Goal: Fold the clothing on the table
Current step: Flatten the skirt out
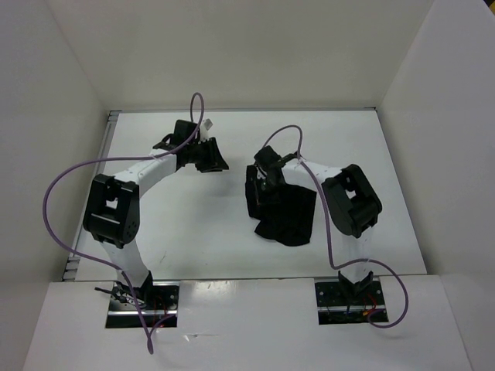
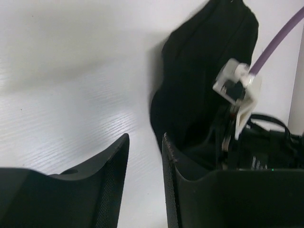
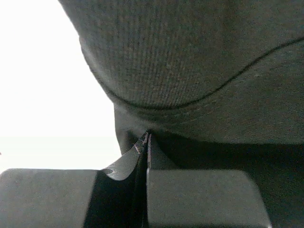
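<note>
The black clothing [image 1: 288, 215] lies bunched on the right half of the white table [image 1: 193, 228]. My right gripper [image 1: 267, 182] is at its upper left part, shut, and the jaw tips pinch a fold of the cloth. In the right wrist view the ribbed clothing [image 3: 190, 61] fills the frame above the right gripper [image 3: 147, 138]. My left gripper [image 1: 209, 159] is open to the left of the clothing, apart from it. In the left wrist view only bare table [image 2: 71, 71] shows inside the left gripper [image 2: 145, 142], and the clothing [image 2: 199, 80] lies beyond.
White upright walls [image 1: 46, 100] stand around the table on the left, back and right. The right arm's white connector [image 2: 236, 88] and purple cable [image 2: 278, 40] hang close in front of the left wrist camera. Both arm bases [image 1: 143, 297] sit at the near edge.
</note>
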